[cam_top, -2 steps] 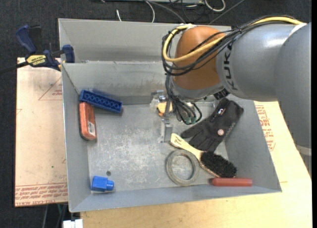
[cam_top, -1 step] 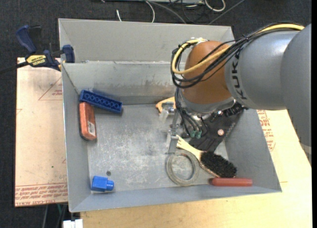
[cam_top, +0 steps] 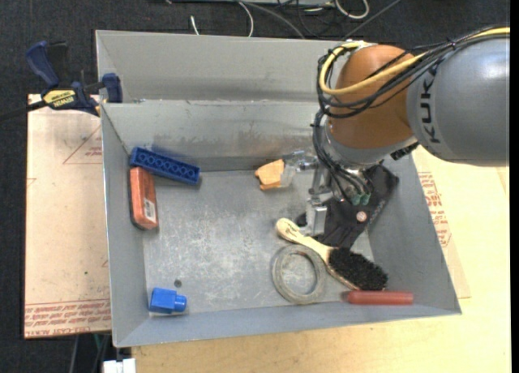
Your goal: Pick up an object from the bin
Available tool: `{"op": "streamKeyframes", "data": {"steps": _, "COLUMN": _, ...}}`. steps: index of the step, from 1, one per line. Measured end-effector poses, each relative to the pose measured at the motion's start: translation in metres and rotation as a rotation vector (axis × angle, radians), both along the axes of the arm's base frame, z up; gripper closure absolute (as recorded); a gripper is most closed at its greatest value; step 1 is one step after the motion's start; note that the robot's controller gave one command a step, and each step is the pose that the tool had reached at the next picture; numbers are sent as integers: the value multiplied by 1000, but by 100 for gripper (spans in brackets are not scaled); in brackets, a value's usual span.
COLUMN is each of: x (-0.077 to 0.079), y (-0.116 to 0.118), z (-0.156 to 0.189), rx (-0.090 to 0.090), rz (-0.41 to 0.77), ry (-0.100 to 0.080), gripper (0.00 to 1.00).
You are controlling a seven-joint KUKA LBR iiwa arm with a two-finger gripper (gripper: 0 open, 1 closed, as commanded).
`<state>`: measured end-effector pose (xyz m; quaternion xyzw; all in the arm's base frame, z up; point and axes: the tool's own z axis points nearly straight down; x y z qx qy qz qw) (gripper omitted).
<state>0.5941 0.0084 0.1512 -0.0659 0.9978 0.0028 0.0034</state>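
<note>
- The gripper (cam_top: 315, 221) is hanging low over the right half of the bin (cam_top: 122, 225), close to the floor, with its tip at the pale handle end of a brush (cam_top: 302, 236).
- Whether it is released or clenched I cannot tell, as the wrist is blocking the tip from this angle, so I am not calling a grasp on anything.
- The brush is lying flat and slanting, its cream handle pointing up-left under the tip and its black bristle head trailing off toward the front right corner. I am judging it the likeliest pick, since that slim handle is the nearest thing to close on.
- A pale tape ring (cam_top: 297, 274) is lying flat just in front, touching or nearly touching the handle. That crowding could get in the way of a low approach.
- A red marker (cam_top: 379, 298) is resting along the front wall just beyond the bristles.
- A tan chunk (cam_top: 270, 174) is sitting just behind and to the left, near the back wall.
- Above the tip, the orange cover (cam_top: 369, 96) and looped cables (cam_top: 328, 79) are leaning in over the back right corner, hiding the floor there.
- Well apart on the left, a long blue brick (cam_top: 165, 166) is lying beside an orange block (cam_top: 143, 199).
- A small blue piece (cam_top: 166, 301) is sitting alone by the front left corner.
</note>
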Motion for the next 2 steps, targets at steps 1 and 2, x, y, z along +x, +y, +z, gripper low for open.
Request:
{"op": "streamKeyframes", "data": {"steps": 1, "x": -2, "y": -70, "z": -9, "rx": 3, "rz": -83, "ry": 6, "gripper": 0}}
{"op": "streamKeyframes", "data": {"steps": 2, "x": -14, "y": -98, "z": -11, "rx": 3, "rz": -230, "ry": 0, "gripper": 0}}
